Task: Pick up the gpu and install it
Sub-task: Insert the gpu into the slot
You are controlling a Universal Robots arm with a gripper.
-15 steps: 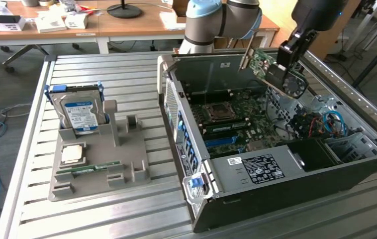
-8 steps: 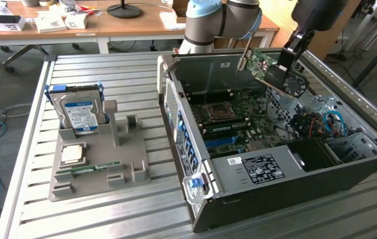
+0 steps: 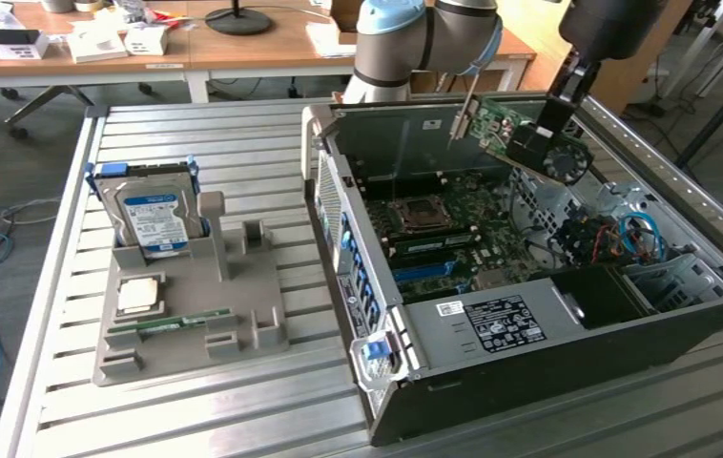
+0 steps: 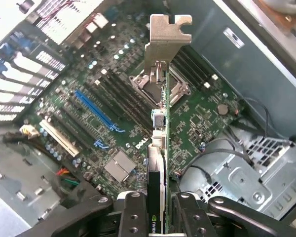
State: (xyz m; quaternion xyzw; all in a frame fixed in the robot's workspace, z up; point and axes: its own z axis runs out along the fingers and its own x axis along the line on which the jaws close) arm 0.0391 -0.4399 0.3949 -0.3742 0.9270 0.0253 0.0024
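Wooden desks (image 3: 273,50) stand at the back, and a gray metal table (image 3: 209,410) holds the open computer case (image 3: 489,324). I see my gripper (image 3: 543,135) clamped on the gpu (image 3: 508,119), holding it up in the air over the motherboard (image 3: 444,239). The card's shiny bracket end is on the far side from the fingers. On the exterior view's left, a hard drive (image 3: 152,215) stands in a gray holder (image 3: 254,329).
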